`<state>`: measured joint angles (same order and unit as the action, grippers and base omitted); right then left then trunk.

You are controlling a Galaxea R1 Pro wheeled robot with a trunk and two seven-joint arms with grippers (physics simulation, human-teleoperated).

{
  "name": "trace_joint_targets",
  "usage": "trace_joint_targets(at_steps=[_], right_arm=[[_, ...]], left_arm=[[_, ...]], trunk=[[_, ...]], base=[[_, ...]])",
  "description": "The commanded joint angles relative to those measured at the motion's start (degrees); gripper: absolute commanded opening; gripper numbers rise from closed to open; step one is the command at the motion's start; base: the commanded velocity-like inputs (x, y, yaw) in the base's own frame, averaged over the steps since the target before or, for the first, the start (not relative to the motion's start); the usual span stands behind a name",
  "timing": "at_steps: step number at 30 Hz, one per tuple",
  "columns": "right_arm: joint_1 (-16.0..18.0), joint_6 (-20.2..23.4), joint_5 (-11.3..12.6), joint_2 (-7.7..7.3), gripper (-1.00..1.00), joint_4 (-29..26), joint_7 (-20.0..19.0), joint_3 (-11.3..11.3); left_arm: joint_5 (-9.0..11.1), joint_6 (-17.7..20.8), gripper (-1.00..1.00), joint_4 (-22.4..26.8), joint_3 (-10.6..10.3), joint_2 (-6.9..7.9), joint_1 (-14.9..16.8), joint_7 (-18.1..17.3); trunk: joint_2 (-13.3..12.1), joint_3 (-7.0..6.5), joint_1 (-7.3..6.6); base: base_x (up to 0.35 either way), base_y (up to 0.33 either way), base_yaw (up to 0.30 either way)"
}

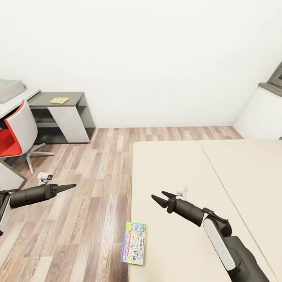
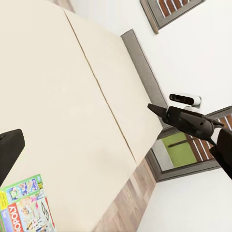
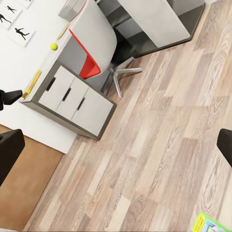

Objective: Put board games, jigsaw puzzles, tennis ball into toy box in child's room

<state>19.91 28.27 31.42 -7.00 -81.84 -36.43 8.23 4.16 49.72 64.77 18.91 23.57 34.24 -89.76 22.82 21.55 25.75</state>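
Note:
One board game [image 1: 133, 243], a bright Monopoly box, lies flat at the near left edge of the beige bed [image 1: 219, 172]; the left wrist view has it as board game [image 2: 24, 205]. My right gripper [image 1: 158, 197] hovers open over the bed, above and a little right of that box. Out over the floor, my left gripper [image 1: 72, 185] is open and empty. On the white table [image 3: 48, 72] rests the tennis ball [image 3: 53, 46]. The grey toy box [image 1: 9, 89] sits at the far left. A jigsaw puzzle [image 1: 59, 100] lies on the dark side unit.
A red chair [image 1: 15, 133] stands by the table, with a drawer unit [image 3: 77, 104] under the desk top. Wood-plank floor [image 1: 94, 188] separates bed and desk. A dark grey side unit [image 1: 64, 117] stands against the white wall. Silhouette posters [image 3: 14, 21] hang above the table.

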Motion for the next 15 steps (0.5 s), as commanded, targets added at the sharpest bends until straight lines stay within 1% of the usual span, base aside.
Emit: trace_joint_targets(at_steps=[1, 15], right_arm=[[0.04, 0.47, 0.53, -0.04, 1.0, -0.03, 0.12, 0.04], [0.04, 0.47, 0.47, -0.03, 1.0, 0.01, 0.15, 0.04]], left_arm=[[-0.06, 0.62, 1.0, 0.01, -0.01, 0.02, 0.03, -0.24], [-0.1, 0.62, 1.0, 0.01, 0.03, 0.06, 0.03, -0.24]], trunk=[[0.1, -0.01, 0.03], [0.1, -1.33, 0.03]], base=[[0.0, 0.0, 0.0], [0.0, 0.0, 0.0]])
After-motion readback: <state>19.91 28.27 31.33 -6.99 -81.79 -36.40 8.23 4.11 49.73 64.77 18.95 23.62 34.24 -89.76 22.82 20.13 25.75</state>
